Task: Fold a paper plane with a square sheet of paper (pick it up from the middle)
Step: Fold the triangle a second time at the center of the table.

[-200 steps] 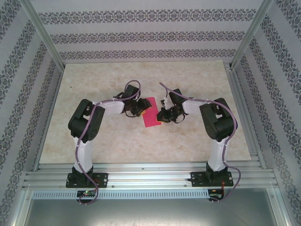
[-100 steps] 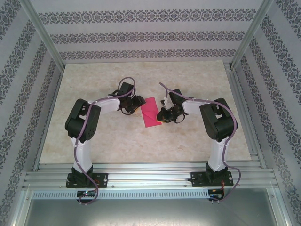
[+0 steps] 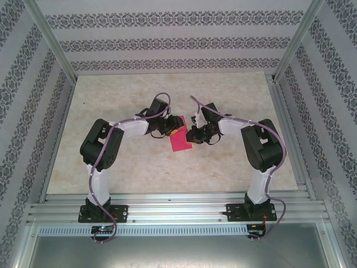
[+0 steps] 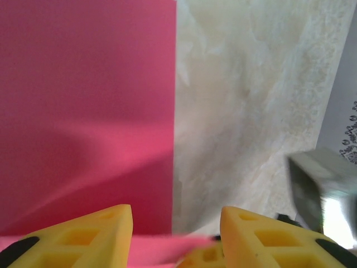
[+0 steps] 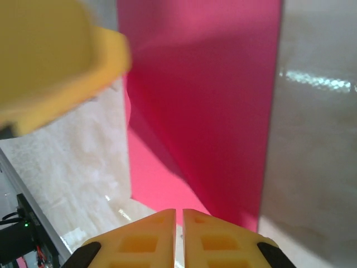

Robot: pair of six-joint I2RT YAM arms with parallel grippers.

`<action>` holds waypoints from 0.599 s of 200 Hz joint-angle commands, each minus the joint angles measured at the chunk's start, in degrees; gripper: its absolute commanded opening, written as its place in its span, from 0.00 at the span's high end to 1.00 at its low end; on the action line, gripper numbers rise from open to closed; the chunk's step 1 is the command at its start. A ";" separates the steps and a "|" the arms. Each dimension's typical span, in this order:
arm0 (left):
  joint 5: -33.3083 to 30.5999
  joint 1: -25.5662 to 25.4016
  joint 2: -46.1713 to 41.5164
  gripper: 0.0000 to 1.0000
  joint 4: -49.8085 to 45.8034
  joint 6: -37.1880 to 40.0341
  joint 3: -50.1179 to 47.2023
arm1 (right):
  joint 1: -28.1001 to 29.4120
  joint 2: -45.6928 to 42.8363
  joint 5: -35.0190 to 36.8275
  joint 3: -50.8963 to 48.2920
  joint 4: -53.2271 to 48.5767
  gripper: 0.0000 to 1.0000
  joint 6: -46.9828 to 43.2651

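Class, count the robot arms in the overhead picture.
2. The left arm stands on the left, the right arm on the right, both bent toward the pink paper mid-table.

The square sheet of paper (image 3: 179,139), plain bright magenta, lies near the middle of the bench (image 3: 139,167), folded over into a narrow strip. One layer lifts off the flat part along a sharp crease, shadowing it.

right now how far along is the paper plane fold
Early. Done: the pink paper sheet looks folded once into a narrow rectangle, with no pointed nose yet. In hand: the right gripper appears pinched on a raised flap's edge; the left gripper hovers open over the paper. Left: the nose and wing folds.
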 commanded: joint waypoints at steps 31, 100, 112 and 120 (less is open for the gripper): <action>1.39 0.01 3.79 0.54 2.40 -1.45 0.28 | 0.42 -3.87 0.04 -1.65 -1.97 0.89 -0.61; 0.91 -0.06 3.10 0.51 1.93 -0.99 0.27 | 0.64 -1.62 0.43 -2.16 -1.62 0.89 -0.95; 1.67 0.01 2.79 0.47 2.00 -0.54 1.19 | 0.68 -1.57 0.93 -2.20 -1.56 0.88 -0.96; 2.41 -0.06 2.55 0.46 2.01 -0.24 1.99 | 0.34 -0.61 1.13 -2.24 -1.68 0.88 -1.18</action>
